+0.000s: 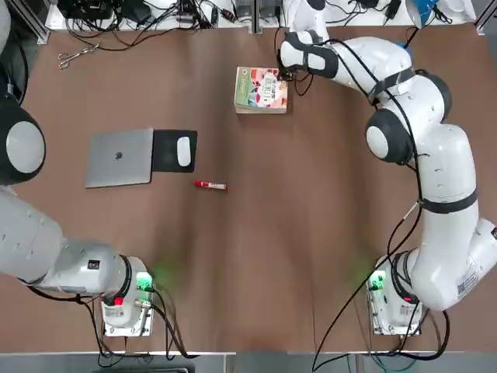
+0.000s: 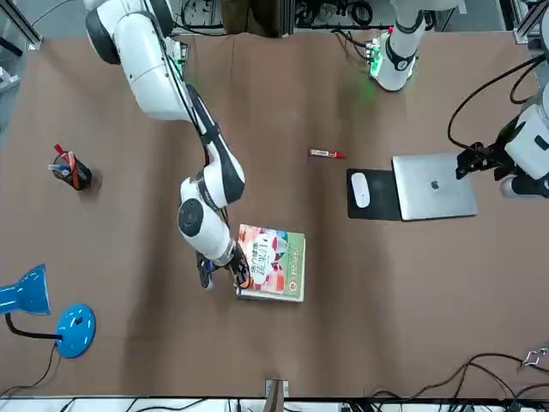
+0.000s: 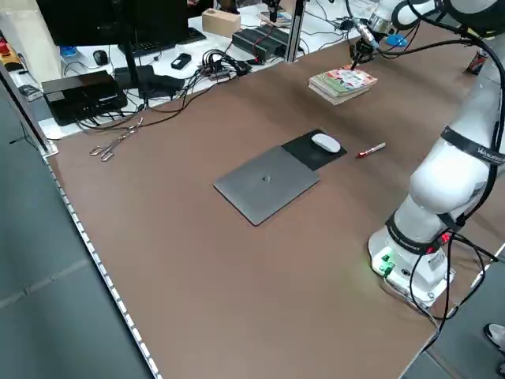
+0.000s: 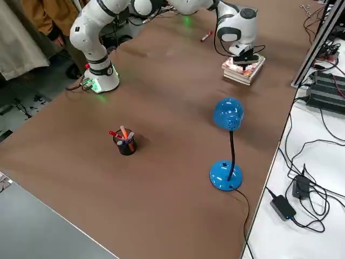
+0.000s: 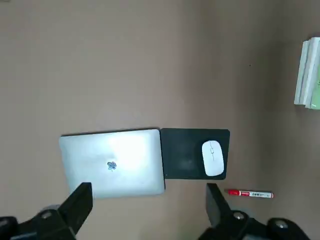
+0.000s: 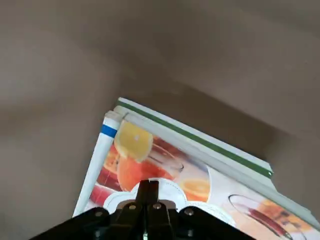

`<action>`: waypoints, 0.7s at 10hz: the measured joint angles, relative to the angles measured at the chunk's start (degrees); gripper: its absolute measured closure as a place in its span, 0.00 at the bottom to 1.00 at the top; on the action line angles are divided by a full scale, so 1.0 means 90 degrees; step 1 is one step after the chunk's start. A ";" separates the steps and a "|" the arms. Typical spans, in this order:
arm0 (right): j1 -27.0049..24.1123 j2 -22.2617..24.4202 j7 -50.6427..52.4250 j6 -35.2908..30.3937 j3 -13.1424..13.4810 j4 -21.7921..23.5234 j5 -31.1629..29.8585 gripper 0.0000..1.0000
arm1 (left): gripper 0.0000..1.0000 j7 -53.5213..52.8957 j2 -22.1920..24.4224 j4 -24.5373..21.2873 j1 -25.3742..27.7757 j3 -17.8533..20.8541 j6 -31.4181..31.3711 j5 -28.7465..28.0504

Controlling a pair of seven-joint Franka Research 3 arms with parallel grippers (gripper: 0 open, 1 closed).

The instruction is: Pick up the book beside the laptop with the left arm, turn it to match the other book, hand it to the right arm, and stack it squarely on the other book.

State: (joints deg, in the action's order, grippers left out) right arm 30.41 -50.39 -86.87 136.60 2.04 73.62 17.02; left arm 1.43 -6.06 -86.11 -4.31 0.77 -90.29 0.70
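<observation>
The book (image 1: 262, 88) lies on the other book (image 2: 271, 294), directly beneath the right gripper (image 2: 239, 268), whose jaws are pressed together on its cover. A sideways pull while lifting off could, in my judgement, skew the stack. The cover lettering is too small to read. The left gripper (image 5: 150, 207), jaws spread, hovers above the laptop (image 1: 119, 157), which shows a small dark logo.

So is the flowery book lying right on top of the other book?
Touching. In the right wrist view the flowery book rests flat on the other book with no gap. The right gripper is at their edge.
</observation>
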 joint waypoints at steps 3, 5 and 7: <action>0.0038 0.0000 0.0000 0.0167 -0.0022 0.0080 0.0000 0.98 | 0.00 0.0000 -0.0001 0.0000 0.0000 0.0000 0.0000 0.0000; 0.0070 -0.0001 0.0000 0.0222 -0.0033 0.0121 0.0000 0.98 | 0.00 0.0000 -0.0011 0.0000 0.0000 0.0006 0.0000 0.0000; 0.0101 -0.0004 0.0000 0.0324 -0.0035 0.0138 0.0000 0.98 | 0.00 0.0000 -0.0039 0.0000 0.0001 0.0007 0.0000 0.0000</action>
State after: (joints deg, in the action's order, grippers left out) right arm 31.32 -50.42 -86.87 139.52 1.73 74.87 17.02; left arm 1.43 -6.41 -86.11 -4.30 0.84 -90.29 0.70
